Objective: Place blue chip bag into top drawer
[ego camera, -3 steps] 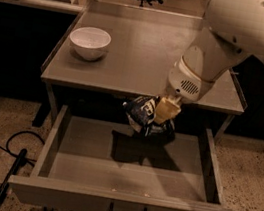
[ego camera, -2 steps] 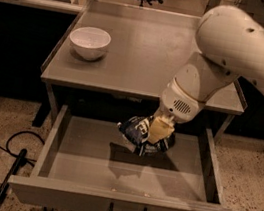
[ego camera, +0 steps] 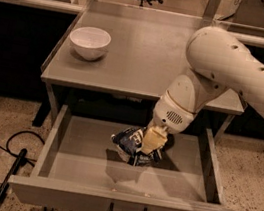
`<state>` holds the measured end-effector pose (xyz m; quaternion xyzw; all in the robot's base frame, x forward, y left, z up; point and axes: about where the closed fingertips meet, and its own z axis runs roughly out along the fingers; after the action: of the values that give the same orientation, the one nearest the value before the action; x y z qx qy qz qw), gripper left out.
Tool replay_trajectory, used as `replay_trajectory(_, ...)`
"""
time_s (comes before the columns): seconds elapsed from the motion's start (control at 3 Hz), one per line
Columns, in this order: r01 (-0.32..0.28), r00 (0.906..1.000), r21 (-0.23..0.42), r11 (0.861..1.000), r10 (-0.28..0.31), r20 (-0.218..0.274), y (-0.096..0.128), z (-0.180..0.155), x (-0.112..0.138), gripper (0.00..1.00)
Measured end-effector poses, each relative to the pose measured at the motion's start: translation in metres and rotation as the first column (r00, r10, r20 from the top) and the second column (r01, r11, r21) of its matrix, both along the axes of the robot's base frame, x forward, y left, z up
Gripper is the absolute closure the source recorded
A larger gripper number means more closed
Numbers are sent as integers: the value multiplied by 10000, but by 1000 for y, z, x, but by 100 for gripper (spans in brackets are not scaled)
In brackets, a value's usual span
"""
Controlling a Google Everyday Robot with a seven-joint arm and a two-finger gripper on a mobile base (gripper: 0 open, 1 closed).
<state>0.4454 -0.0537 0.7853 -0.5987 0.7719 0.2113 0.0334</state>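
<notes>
A white bowl (ego camera: 89, 42) sits on the left of the table (ego camera: 142, 74), and down in the middle of the open drawer (ego camera: 80, 167) the bag (ego camera: 126, 143) hangs over its own shadow, pinched tight by the gripper (ego camera: 152, 142) on the arm (ego camera: 239, 75) that reaches in from the right.

Single high front view, angled down onto table (ego camera: 146, 54) and open top drawer (ego camera: 80, 197), claw (ego camera: 152, 142) mid-frame over it.

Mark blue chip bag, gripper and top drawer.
blue chip bag (ego camera: 125, 144): camera view, crinkled left side.
gripper (ego camera: 150, 146): camera view, between fingers, holding bag over drawer.
top drawer (ego camera: 65, 198): camera view, front panel.
</notes>
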Motion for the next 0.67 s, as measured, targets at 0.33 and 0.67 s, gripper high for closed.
replay_trajectory(0.33,674,9976,-98,9977,-675,-142,0,-21,-4,100)
replay_trajectory(0.67,1330,9910,-277,9907,-1333,-99,-1,-47,-3,100)
